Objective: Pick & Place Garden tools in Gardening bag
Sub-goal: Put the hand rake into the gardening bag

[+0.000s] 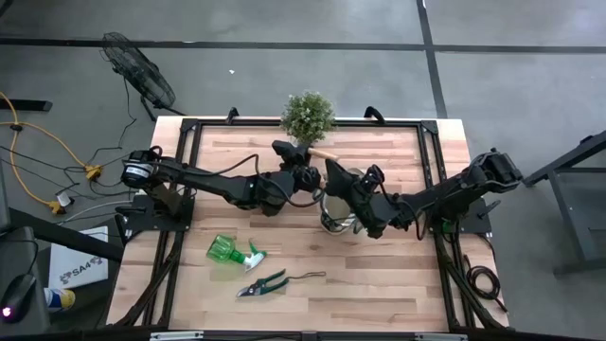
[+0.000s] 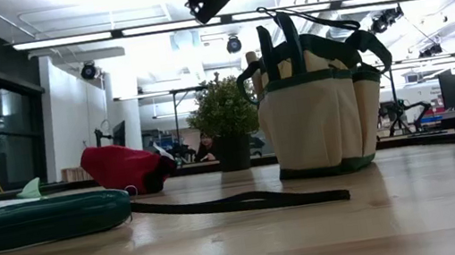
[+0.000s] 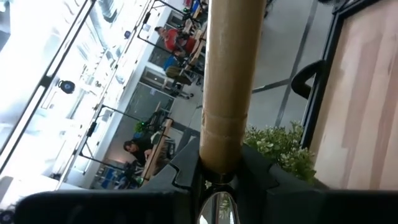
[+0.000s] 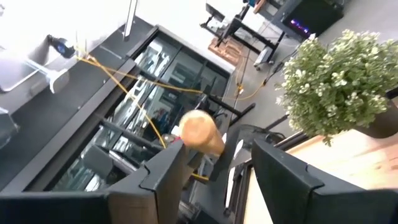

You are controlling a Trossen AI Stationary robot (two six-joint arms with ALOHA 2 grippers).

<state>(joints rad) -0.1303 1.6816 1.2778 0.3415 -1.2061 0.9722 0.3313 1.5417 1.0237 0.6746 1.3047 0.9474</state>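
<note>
Left end effector (image 1: 305,176) is up over the middle of the surface (image 1: 398,275), just beside the bag (image 2: 319,105), closed on a wooden tool handle (image 3: 227,81); the left wrist view shows the handle clamped between its fingers, with metal at the handle's base. From above the handle end (image 1: 325,154) sticks out toward the right end effector. Right end effector (image 1: 339,180) sits over the bag's (image 1: 337,210) rim, fingers (image 4: 283,177) parted with a clear gap and nothing between them; the rounded wooden handle end (image 4: 200,132) shows just past them. Bag stands upright mid-surface, loop handles up, near the plant. Green spray bottle (image 1: 232,252) lies on its side on the left front of the surface, green-handled pruners (image 1: 262,284) just in front of it, a dark strap trailing from them. Red glove (image 2: 125,168) lies farther back in the low view. Both end effectors hang above the bag in the low view.
</note>
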